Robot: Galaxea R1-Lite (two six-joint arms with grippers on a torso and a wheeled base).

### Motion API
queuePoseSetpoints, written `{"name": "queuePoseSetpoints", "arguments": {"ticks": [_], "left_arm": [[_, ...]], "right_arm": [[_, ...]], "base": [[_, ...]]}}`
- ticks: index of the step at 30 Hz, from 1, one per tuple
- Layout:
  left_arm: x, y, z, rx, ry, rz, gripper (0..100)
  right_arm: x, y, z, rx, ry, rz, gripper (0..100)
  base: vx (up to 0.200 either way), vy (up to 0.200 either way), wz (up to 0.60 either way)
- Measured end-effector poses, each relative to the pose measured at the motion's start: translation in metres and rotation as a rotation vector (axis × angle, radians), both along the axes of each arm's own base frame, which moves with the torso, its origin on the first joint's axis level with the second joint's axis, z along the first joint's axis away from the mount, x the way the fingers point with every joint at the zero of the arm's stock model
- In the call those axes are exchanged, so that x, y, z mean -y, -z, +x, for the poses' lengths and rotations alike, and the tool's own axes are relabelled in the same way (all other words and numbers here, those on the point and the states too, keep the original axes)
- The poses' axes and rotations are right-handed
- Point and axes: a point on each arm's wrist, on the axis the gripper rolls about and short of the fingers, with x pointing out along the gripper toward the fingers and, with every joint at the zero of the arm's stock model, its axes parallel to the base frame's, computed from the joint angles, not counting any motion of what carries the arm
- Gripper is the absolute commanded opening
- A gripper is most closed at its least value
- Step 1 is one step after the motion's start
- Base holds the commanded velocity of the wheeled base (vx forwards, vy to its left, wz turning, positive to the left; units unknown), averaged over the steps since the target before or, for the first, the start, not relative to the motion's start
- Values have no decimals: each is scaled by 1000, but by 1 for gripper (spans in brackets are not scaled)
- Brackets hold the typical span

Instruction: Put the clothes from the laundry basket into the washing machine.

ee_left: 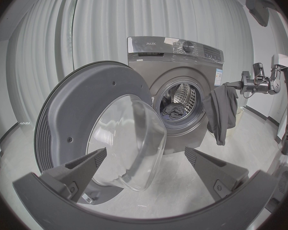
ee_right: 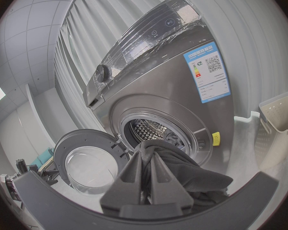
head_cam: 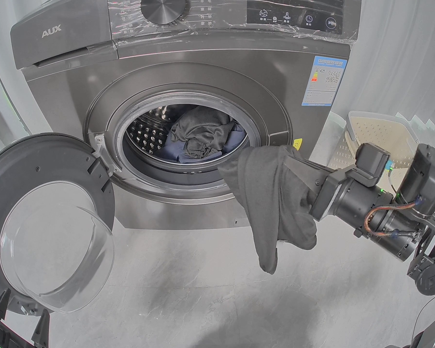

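The grey washing machine [head_cam: 179, 73] stands with its round door [head_cam: 43, 209] swung open to the left. Dark grey and blue clothes [head_cam: 203, 131] lie inside the drum. My right gripper [ee_right: 147, 173] is shut on a dark grey garment [head_cam: 270, 199], which hangs just right of the drum opening, at the height of its lower rim. The cloth drapes over the fingers and dangles toward the floor. The cream laundry basket [head_cam: 382, 131] stands on the floor to the right of the machine. My left gripper [ee_left: 147, 166] is open and holds nothing, low in front of the open door [ee_left: 86, 112].
The glass bowl of the door [head_cam: 58, 252] bulges out at the lower left. Bare grey floor [head_cam: 188, 276] lies in front of the machine. Pleated white curtains [ee_left: 118, 23] hang behind it.
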Motion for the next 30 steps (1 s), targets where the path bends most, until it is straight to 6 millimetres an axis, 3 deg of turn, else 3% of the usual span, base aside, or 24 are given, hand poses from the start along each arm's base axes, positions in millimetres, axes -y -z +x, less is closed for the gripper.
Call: {"name": "queuePoseSetpoints", "arguments": {"ticks": [8,15,21,30], "left_arm": [[0,-5,-1,47,11,0,100],[1,-54,-1,195,80,-19,100],[3,-77,25,83,282,-29,100],[25,-95,83,-42,546,-25,100]], "right_arm": [[-18,4,6,11,-35,11,0],[-26,0,7,24,-50,26,0],[-33,-9,10,73,-60,73,0],[-41,-15,14,114,-69,111,0]], "base": [[0,0,0],[0,0,0],[0,0,0],[0,0,0]]}}
